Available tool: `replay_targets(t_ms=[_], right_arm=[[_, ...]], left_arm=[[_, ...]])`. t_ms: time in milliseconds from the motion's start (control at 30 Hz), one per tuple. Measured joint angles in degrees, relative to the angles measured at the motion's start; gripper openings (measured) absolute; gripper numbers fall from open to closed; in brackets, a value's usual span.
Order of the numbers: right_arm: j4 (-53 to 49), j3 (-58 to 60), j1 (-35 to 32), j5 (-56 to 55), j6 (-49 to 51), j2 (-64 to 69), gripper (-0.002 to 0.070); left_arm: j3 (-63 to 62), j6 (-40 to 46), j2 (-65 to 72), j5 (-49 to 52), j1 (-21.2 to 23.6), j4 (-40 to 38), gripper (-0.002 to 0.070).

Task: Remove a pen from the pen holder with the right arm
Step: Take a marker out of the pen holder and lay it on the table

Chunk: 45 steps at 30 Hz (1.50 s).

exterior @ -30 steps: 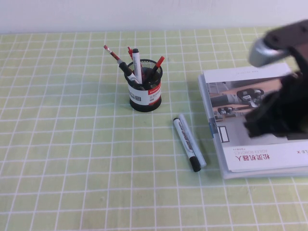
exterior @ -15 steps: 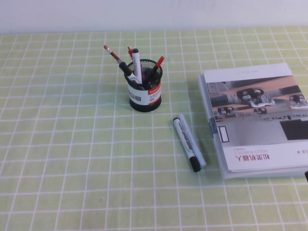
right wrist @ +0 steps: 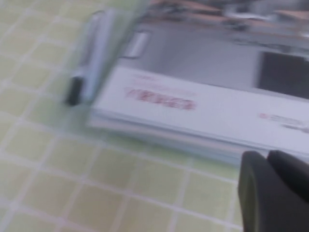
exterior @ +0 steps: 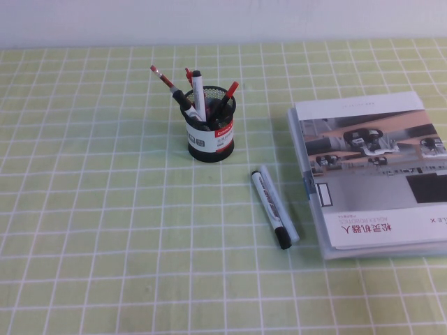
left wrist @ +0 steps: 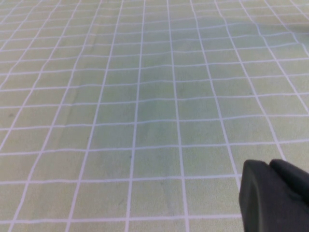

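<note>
Black-capped white pen (exterior: 274,206); right gripper (right wrist: 268,162) by booklet (right wrist: 217,92), left gripper (left wrist: 268,166) over cloth (left wrist: 145,96).

right hand (right wrist: 268,164) withdrawn, booklet (exterior: 370,174) uncovered

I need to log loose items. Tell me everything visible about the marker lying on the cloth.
The marker lies flat on the green checked cloth between the mesh pen holder and the booklet, touching neither. White plastic-looking barrel with printed label, black cap on the end nearer the robot, slanted toward the booklet. Neither hand holds it: the shut right hand hovers by the booklet's near edge, the left hand over bare cloth.
</note>
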Motion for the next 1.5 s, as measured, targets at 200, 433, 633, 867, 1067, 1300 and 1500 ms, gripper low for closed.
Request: replay_targets(t_ms=[200, 433, 633, 867, 1067, 1300, 1500], right_arm=[[0.14, 16.11, -13.11, -16.21, 0.00, -9.94, -0.0012], [0.34, 21.61, -21.33, -21.67, 0.00, -22.85, -0.0012], [0.60, 21.69, -21.87, -14.18, 0.00, -31.42, -0.0013], [0.97, 21.72, -20.74, -5.54, 0.00, -34.29, -0.0012], [1.15, 21.72, -20.54, -3.96, 0.00, -34.29, -0.0012], [2.87, 21.72, -20.54, -0.88, -2.18, -34.29, -0.0012], [13.00, 21.72, -20.54, -0.73, -14.73, -34.29, -0.0012]], left_arm=[[0.00, 0.00, 0.00, 0.00, 0.00, 0.00, -0.0006], [0.00, 0.00, 0.00, 0.00, 0.00, 0.00, -0.0006], [0.00, 0.00, 0.00, 0.00, 0.00, 0.00, -0.0006], [0.00, 0.00, 0.00, 0.00, 0.00, 0.00, -0.0006], [0.00, 0.00, 0.00, 0.00, 0.00, 0.00, -0.0006], [0.00, 0.00, 0.00, 0.00, 0.00, 0.00, -0.0006], [0.00, 0.00, 0.00, 0.00, 0.00, 0.00, -0.0006]])
